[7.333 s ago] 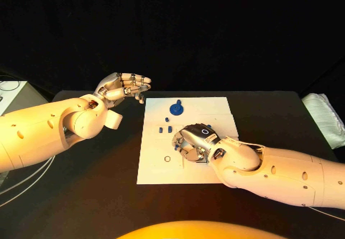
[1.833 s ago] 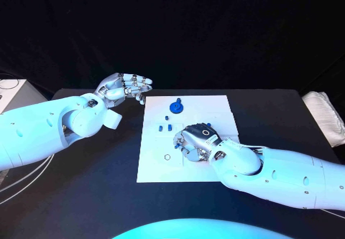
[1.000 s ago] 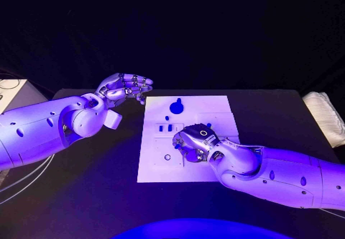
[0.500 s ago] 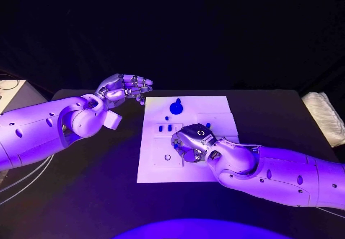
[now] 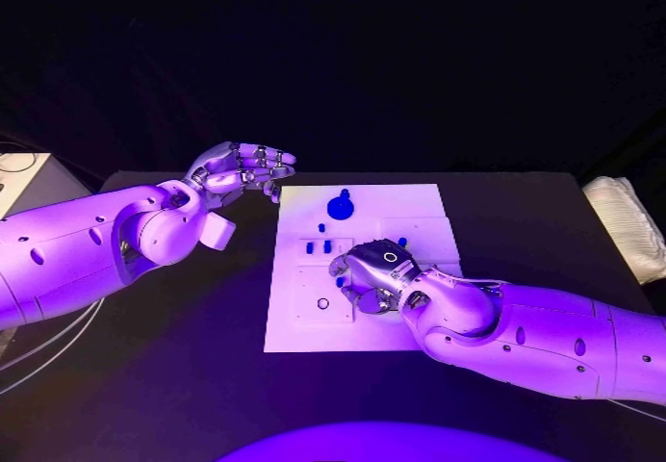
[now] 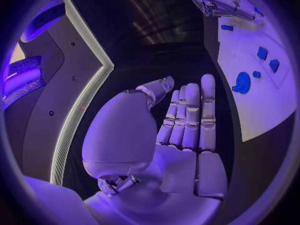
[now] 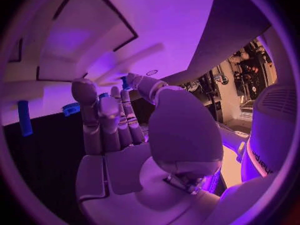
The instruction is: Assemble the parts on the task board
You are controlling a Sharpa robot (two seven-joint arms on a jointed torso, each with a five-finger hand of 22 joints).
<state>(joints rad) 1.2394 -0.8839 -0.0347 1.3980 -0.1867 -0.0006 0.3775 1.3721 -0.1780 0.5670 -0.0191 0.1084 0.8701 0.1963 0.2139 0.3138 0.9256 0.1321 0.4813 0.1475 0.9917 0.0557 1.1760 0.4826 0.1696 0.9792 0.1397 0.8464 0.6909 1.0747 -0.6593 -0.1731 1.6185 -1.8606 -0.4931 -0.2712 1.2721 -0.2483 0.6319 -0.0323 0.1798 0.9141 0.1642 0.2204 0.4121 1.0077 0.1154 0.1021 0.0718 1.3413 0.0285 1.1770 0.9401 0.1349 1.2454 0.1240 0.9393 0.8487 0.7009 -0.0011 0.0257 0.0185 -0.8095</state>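
Observation:
The white task board (image 5: 298,327) lies in the middle of the black table. My right hand (image 5: 372,279) hovers palm down over the board's middle with its fingers curled. In the right wrist view its thumb and fingertips (image 7: 123,96) are opening beside a small blue part (image 7: 125,81) close to the board. A large blue part (image 5: 342,204) lies at the board's far end, with a small peg (image 5: 320,228) and two short blue parts (image 5: 318,247) nearer. Another blue part (image 5: 401,242) shows just beyond the right hand. My left hand (image 5: 243,168) hangs above the table left of the board, its fingers (image 6: 190,115) straight and holding nothing.
A small ring mark (image 5: 322,304) sits on the board's near left. A white box (image 5: 21,183) stands at the table's left edge and a folded white cloth (image 5: 631,226) at its right edge. Bare black table surrounds the board.
My right hand has crept slightly toward the board's far left while staying low over it. The left hand has stayed where it was.

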